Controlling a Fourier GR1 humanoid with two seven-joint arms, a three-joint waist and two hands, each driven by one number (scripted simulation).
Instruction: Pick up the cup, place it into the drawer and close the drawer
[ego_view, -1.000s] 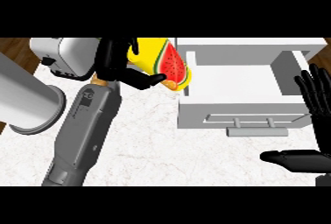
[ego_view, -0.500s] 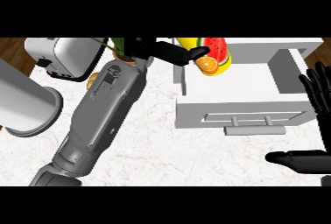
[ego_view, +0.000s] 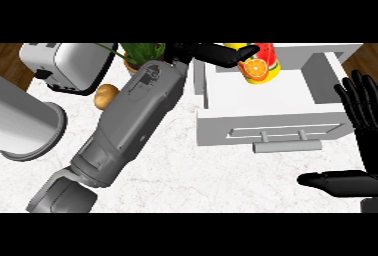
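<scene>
The cup (ego_view: 258, 64) is yellow with red and an orange-slice print. It hangs over the back of the open white drawer (ego_view: 258, 102), near the view's top edge. My left hand (ego_view: 210, 51) is shut on the cup, its dark fingers wrapped across the cup's top, and its grey forearm stretches diagonally up from the lower left. My right hand (ego_view: 359, 102) rests open at the right edge, fingers up, beside the drawer's front right corner. The drawer's front panel with its bar handle (ego_view: 286, 145) faces me.
A silver toaster (ego_view: 63, 66) stands at the back left, with a potted plant (ego_view: 144, 51) and a small potato (ego_view: 106, 95) to its right. A large grey cylinder (ego_view: 26, 130) stands at the left edge. The counter is white marble.
My left hand has carried the cup to the right, from left of the drawer to above the drawer's back. The right hand has stayed in place.
</scene>
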